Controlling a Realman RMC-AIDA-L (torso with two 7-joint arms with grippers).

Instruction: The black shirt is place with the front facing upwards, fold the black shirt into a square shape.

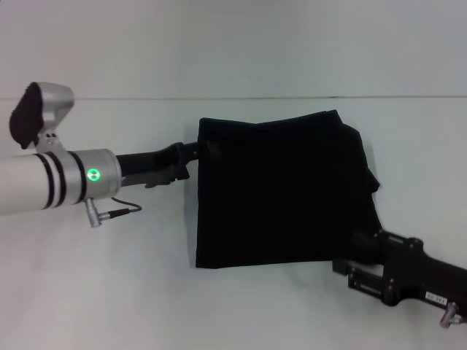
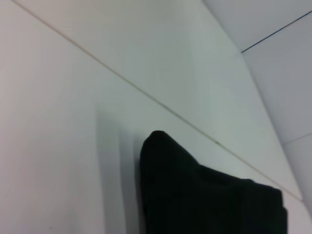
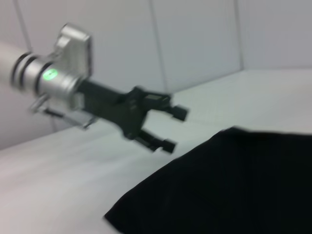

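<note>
Black shirt (image 1: 281, 193) is laid roughly square on table (image 1: 109, 292); final fold judged done. Left pincer (image 3: 170, 127) is seen open, empty. Right pincer (image 1: 357, 244) is seen open. Moving the left pincer further in over the shirt is called for next.

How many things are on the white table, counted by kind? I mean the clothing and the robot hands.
Black shirt: 1
Robot hands: 2, the left hand open beside the shirt's far left corner, the right hand at its near right corner
Total: 3
</note>
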